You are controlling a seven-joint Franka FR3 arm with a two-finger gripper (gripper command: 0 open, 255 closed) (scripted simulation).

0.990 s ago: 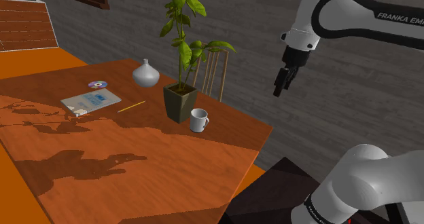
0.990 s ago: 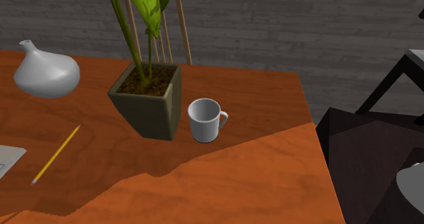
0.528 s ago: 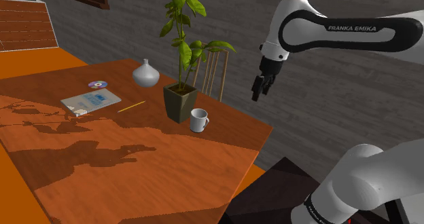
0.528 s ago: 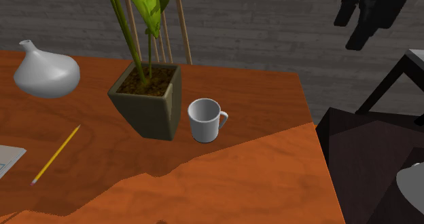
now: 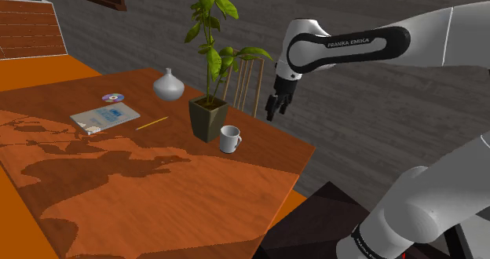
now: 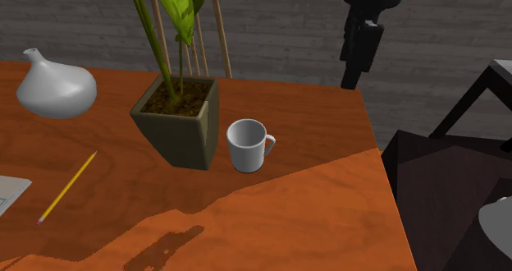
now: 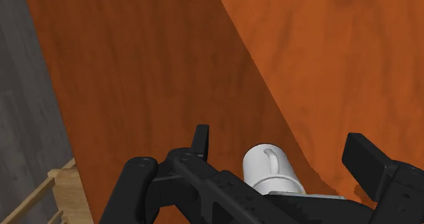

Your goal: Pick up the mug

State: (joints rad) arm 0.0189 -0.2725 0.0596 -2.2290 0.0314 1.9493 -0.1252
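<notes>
Wooden table [image 5: 157, 195] under released end effector [image 5: 272, 114], white mug [image 7: 270, 167] partly hidden behind it.

White lettering "FRANKA EMIKA" stood on the dark band of the arm [image 5: 345, 47], seen in the shoulder view. No other text was legible.

The surface [image 5: 173, 195] carries one mug [image 5: 230, 139], one potted plant [image 5: 208, 118], one vase [image 5: 168, 86], one pencil [image 5: 151, 123], one disc [image 5: 113, 97] and one booklet [image 5: 105, 118]; one chair [image 5: 245, 81] stands behind it.
</notes>
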